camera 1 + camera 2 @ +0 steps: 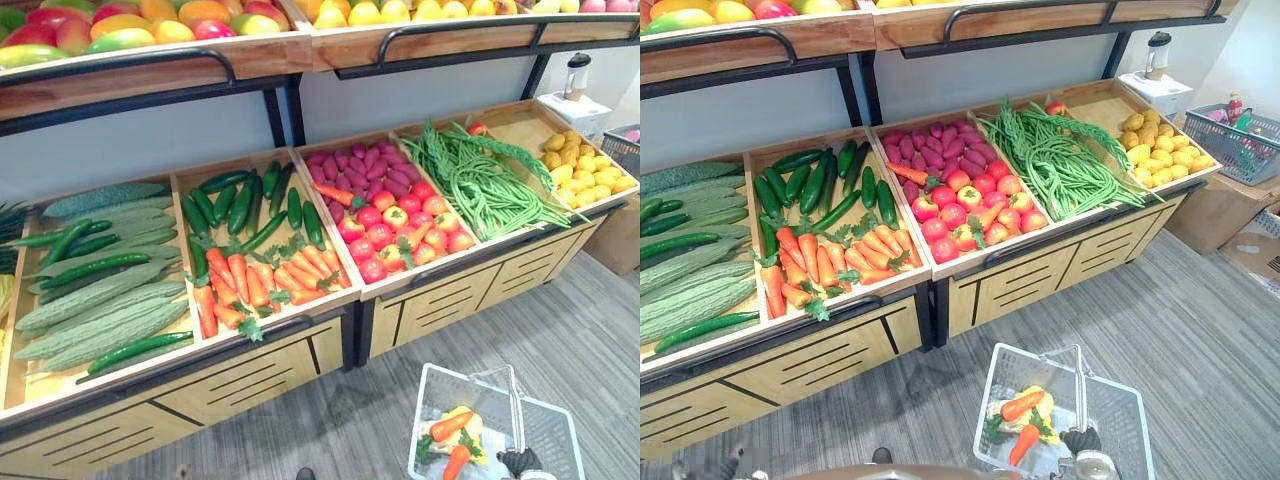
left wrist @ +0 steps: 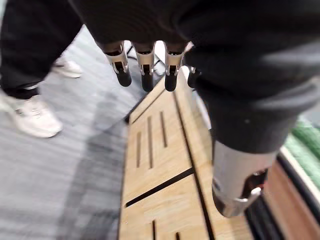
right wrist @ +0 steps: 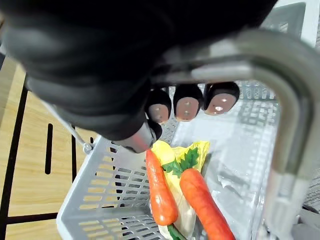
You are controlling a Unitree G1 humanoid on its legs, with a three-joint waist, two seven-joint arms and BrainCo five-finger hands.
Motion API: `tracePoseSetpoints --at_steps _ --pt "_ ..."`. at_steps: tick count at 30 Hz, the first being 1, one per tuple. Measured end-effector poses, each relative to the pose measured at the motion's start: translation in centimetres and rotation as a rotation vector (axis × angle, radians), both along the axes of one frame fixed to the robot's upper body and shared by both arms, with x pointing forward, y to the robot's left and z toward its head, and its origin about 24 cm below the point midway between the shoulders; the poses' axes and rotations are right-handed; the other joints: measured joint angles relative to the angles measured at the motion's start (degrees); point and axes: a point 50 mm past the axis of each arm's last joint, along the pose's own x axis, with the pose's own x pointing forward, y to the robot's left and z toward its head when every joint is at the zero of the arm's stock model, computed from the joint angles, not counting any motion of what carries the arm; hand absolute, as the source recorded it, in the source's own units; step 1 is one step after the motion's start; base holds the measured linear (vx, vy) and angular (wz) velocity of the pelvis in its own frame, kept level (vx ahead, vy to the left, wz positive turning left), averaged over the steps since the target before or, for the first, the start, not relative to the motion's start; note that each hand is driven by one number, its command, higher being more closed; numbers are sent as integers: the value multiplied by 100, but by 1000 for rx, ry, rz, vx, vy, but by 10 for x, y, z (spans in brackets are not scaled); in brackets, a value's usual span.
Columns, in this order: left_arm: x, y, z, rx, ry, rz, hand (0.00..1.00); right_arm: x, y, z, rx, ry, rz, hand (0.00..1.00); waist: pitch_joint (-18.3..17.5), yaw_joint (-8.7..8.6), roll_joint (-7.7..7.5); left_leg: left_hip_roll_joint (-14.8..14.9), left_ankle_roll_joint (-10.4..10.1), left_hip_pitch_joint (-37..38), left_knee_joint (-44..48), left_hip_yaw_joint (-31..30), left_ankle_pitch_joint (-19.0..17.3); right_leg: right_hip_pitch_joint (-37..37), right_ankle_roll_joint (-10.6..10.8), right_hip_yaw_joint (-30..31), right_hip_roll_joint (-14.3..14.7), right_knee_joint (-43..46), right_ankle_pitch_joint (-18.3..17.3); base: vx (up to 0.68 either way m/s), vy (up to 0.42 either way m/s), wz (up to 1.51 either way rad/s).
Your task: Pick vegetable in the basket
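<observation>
Wire basket [image 1: 422, 415], 5 o'clock: 2 carrots [image 3: 160, 192] inside. R hand [image 3: 100, 65] curled round its handle [image 3: 280, 100]; L hand [image 2: 145, 62] fingers relaxed, empty.

Two carrots [image 3: 161, 192] and one yellow leafy vegetable [image 3: 172, 157] (its kind is hard to tell) lie in the grey basket [image 3: 100, 185]. Baskets number two: a second basket [image 1: 1240, 145] sits on a box [image 1: 1210, 215]. One stray carrot [image 1: 910, 173] lies among the purple roots [image 1: 935, 150], one red fruit [image 1: 1055, 107] beside the beans [image 1: 1060, 165].
</observation>
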Motion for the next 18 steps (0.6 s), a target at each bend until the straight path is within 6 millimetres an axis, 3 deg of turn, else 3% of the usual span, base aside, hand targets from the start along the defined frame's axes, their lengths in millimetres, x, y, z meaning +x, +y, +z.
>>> tracePoseSetpoints --at_steps 3,7,10,13,18 --pt "-17 -7 -12 -186 -29 94 0 -3 2 -2 9 15 -1 100 2 4 2 1 1 52 0 24 -14 28 16 20 1 2 -9 49 -8 -4" --pt "-19 -19 -21 -336 -21 54 0 -3 3 -2 -3 14 -3 100 24 3 20 10 -8 58 0 60 -21 11 33 57 12 3 1 22 -5 -5" --pt "-10 -45 -30 -500 -14 -118 0 -1 8 -3 -25 11 13 100 53 2 31 6 -5 104 0 152 -46 -3 33 163 8 8 2 13 7 -14" --pt "-4 -58 -34 -565 1 -232 0 -1 11 -3 -25 2 30 100 63 0 46 9 -10 132 0 186 -57 -2 34 196 11 8 -1 10 3 -7" --pt "-1 -67 -35 -597 15 -316 0 0 11 -3 -39 0 30 100 85 8 59 3 -7 162 6 284 -114 -30 36 283 2 20 -45 15 7 -8"
